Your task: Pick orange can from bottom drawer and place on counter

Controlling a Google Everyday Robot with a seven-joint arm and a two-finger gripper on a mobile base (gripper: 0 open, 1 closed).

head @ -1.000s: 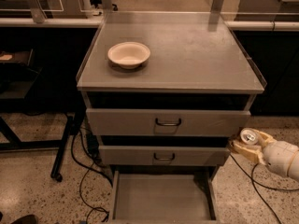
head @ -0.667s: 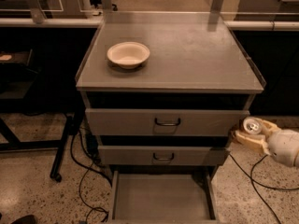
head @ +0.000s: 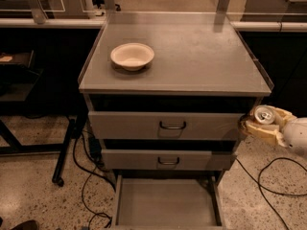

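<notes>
My gripper (head: 265, 123) is at the right side of the cabinet, level with the top drawer front, shut on the orange can (head: 264, 115). Only the can's silver top with its pull tab shows between the cream fingers (head: 261, 131). The bottom drawer (head: 167, 206) is pulled open at the bottom of the view and its flat grey tray holds nothing. The counter (head: 201, 56) is the wide grey cabinet top above the gripper, with a low raised rim.
A cream bowl (head: 132, 56) sits on the counter's left half. Two upper drawers with dark wire handles (head: 172, 125) are closed. Black cables (head: 268, 186) trail on the speckled floor. A black table leg (head: 64, 152) stands to the left.
My gripper has risen with the can, from beside the middle drawer to level with the top drawer, and moved slightly right.
</notes>
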